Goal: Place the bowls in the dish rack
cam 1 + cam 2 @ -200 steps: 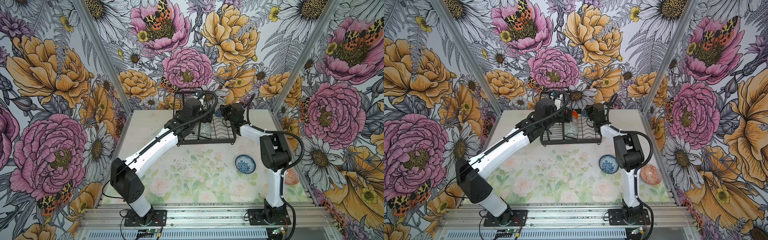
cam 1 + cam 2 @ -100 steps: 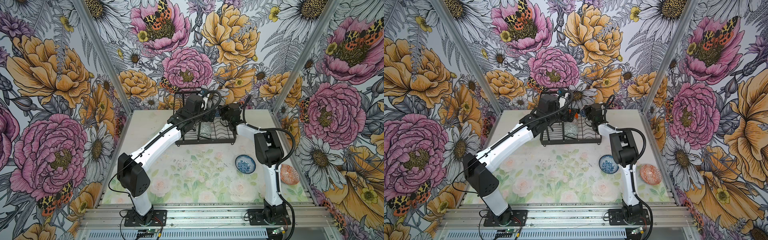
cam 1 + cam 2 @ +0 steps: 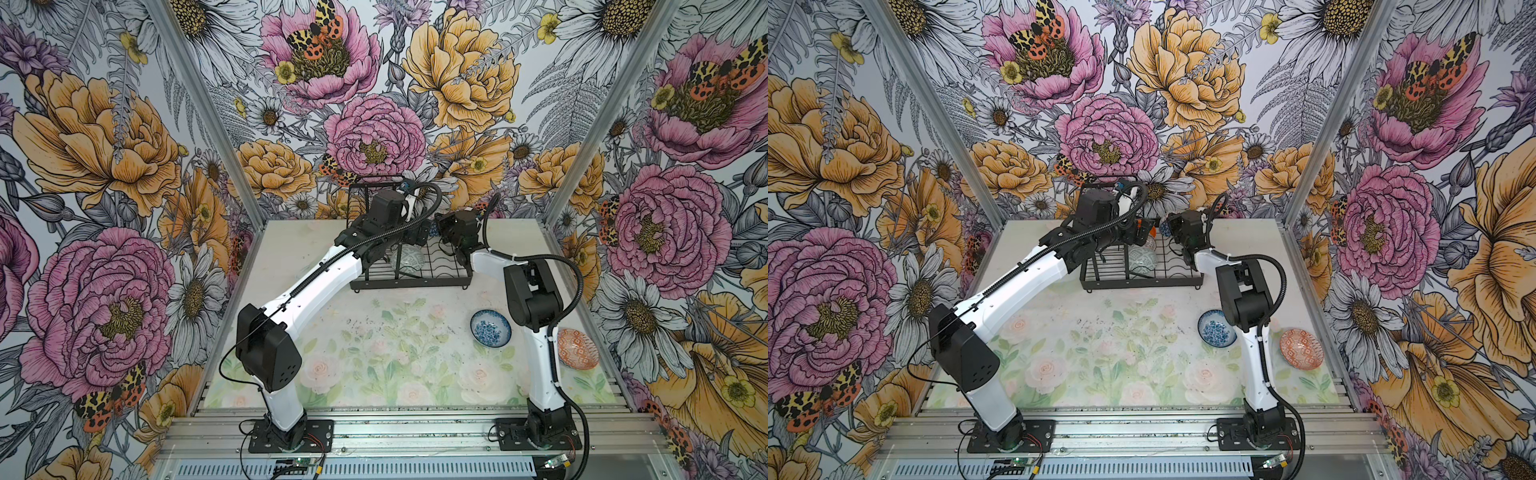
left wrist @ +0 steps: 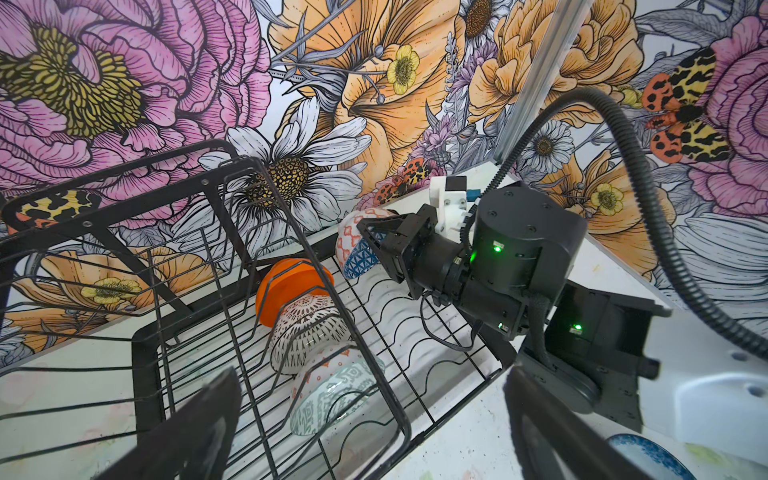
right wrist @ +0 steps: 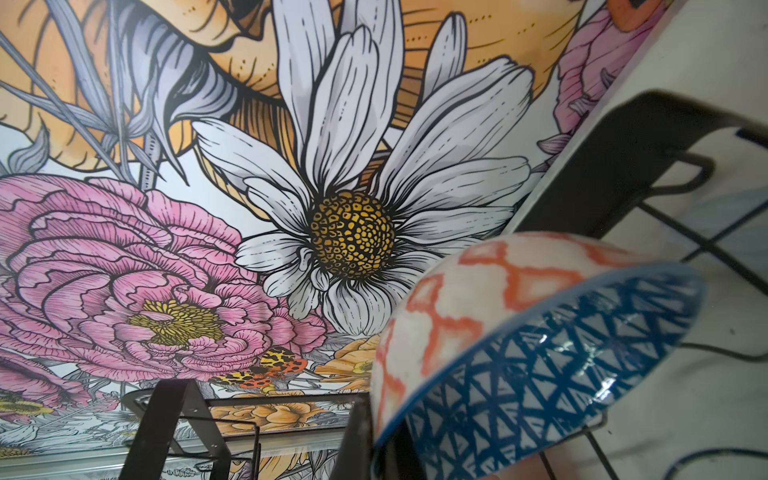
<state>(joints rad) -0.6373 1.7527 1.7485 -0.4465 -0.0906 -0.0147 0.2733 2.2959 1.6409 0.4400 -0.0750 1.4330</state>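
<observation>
Lying loose: floral bowl (image 3: 490,329), red bowl (image 3: 578,348)

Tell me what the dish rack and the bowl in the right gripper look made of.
The dish rack looks like black-coated metal wire, matte: thin rigid rods. The blue-triangle bowl looks like glazed ceramic: glossy highlights on its painted inside.

Dish rack (image 3: 415,285), three bowls (image 4: 309,332) on edge inside, blue-lattice bowl (image 4: 357,257) tilted above, floral bowl (image 3: 490,328), red-orange bowl (image 3: 577,348) outside

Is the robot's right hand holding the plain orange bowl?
No, the right gripper holds a blue-and-orange patterned bowl; the orange bowl stands in the dish rack.
</observation>
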